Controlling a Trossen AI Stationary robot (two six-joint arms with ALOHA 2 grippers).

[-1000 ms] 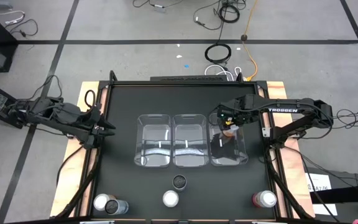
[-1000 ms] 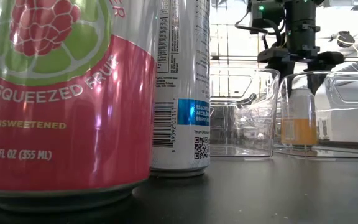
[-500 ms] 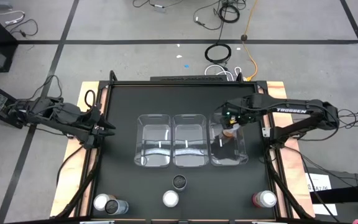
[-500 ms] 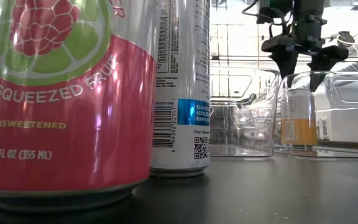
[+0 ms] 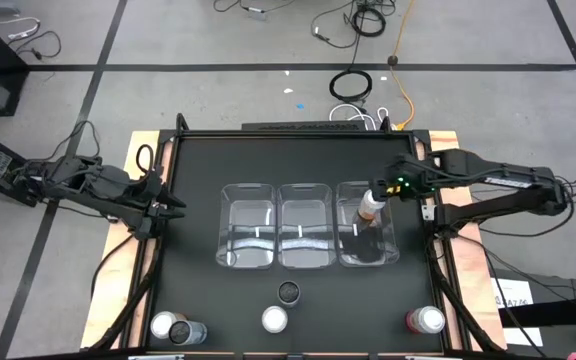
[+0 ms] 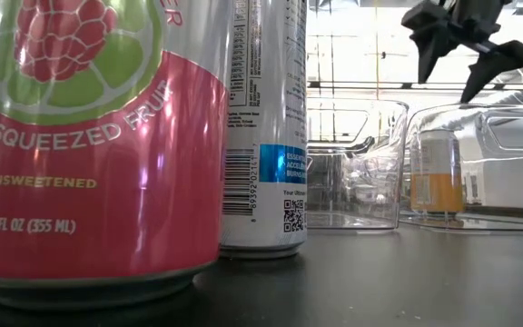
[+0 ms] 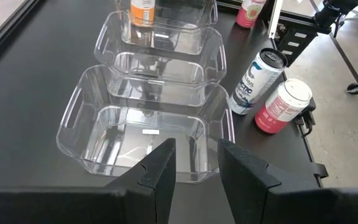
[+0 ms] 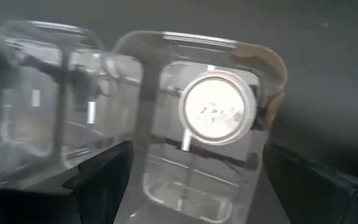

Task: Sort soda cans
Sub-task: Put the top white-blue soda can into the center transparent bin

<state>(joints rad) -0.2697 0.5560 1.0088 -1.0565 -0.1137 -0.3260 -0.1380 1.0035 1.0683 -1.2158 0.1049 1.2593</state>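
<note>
An orange-bodied soda can with a round silver top [image 5: 368, 208] is seen standing upright inside the right-hand clear rectangular plastic bin [image 5: 391, 246], toward its far end. The right hand [image 5: 386, 190] is held above the can, with its fingers spread wide and nothing gripped. The left hand [image 5: 171, 208] is parked at the left edge of the black desk [image 5: 198, 160], its fingers a narrow gap apart and empty.

The middle clear bin [image 5: 304, 240] and left clear bin [image 5: 247, 240] are noted touching side by side.

Along the near desk edge are recorded: a pink-bodied can [image 5: 163, 325] just beside a white can [image 5: 189, 332], a dark-topped can [image 5: 289, 293], a silver-topped can [image 5: 274, 320], and a red-bodied can [image 5: 423, 320].
</note>
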